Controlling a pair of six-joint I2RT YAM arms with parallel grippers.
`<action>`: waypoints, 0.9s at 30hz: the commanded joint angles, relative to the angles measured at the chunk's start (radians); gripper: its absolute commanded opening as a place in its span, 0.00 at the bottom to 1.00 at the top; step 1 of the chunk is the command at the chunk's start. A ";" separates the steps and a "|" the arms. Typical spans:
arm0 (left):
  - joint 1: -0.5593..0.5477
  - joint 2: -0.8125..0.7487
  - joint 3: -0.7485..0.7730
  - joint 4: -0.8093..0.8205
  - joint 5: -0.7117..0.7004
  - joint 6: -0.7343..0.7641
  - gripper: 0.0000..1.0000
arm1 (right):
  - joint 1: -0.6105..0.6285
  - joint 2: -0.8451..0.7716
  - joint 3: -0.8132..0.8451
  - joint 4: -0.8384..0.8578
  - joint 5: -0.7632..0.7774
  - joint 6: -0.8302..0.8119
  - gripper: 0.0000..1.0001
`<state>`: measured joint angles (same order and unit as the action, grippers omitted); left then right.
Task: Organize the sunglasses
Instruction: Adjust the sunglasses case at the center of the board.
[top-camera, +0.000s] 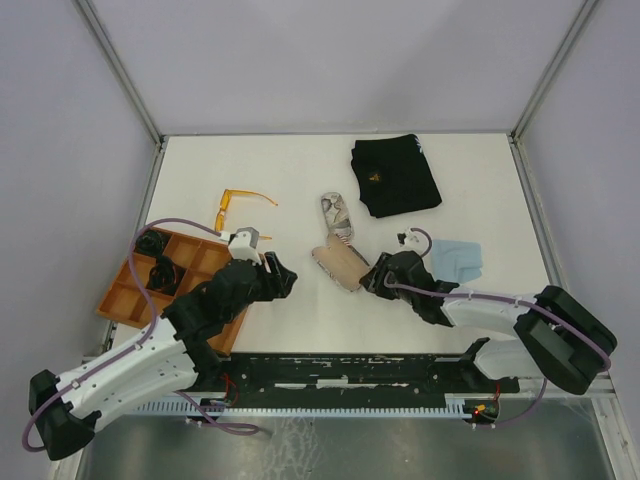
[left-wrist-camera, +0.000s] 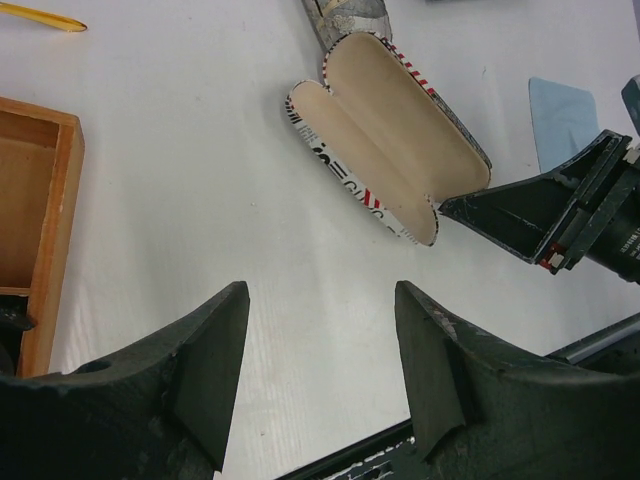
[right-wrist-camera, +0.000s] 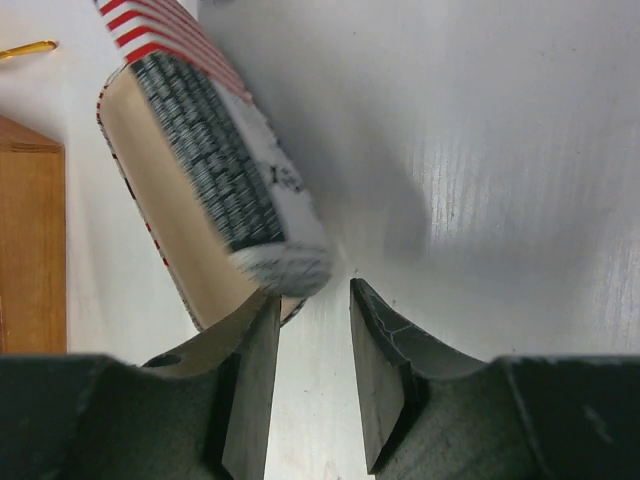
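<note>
- while the orange sunglasses (top-camera: 238, 194) lie opened out on the table (top-camera: 480, 160) at its left-middle, only the overhead view shows the whole pair; each wrist view catches just one amber arm tip at its upper left edge.
- the pair lies apart from everything else, just beyond the far corner of the wooden tray (top-camera: 122, 298) and left of the two cases.
- dark shapes sit in two far compartments of the tray, too small and shadowed to name; the left arm covers the tray's near right part.
- an open case (top-camera: 338, 265) lies near the table's middle, tan lining up and nothing in it, with a closed case (top-camera: 335, 212) just beyond it, the two touching or nearly so.
- in the right wrist view the open case is blurred and its far end runs out of the picture.
- the right fingers (top-camera: 372, 275) are at the near right end of the open case, a narrow gap between them with nothing in it; one tip touches or almost touches the case's rim, and i cannot tell which.
- the left fingers (top-camera: 283, 275) hang wide apart and hold nothing, above bare table just left of the open case.
- a light blue cloth (top-camera: 458, 258) lies right of the right arm's wrist, which partly covers it.
- a folded black cloth (top-camera: 395, 177) lies at the far right, well apart from the sunglasses.
</note>
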<state>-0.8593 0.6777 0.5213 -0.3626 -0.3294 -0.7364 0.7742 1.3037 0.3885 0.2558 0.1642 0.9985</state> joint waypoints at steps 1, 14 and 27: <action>0.002 0.009 -0.005 0.059 0.007 0.020 0.67 | -0.013 -0.024 0.018 0.003 -0.012 -0.014 0.43; 0.003 0.059 -0.028 0.111 0.026 0.027 0.67 | -0.018 -0.161 0.069 -0.196 0.073 -0.181 0.51; 0.059 0.123 -0.005 0.106 0.043 0.055 0.67 | -0.058 0.016 0.210 -0.237 0.121 -0.248 0.51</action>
<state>-0.8471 0.7658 0.4828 -0.2810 -0.3035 -0.7357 0.7364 1.2957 0.5350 0.0196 0.2607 0.8040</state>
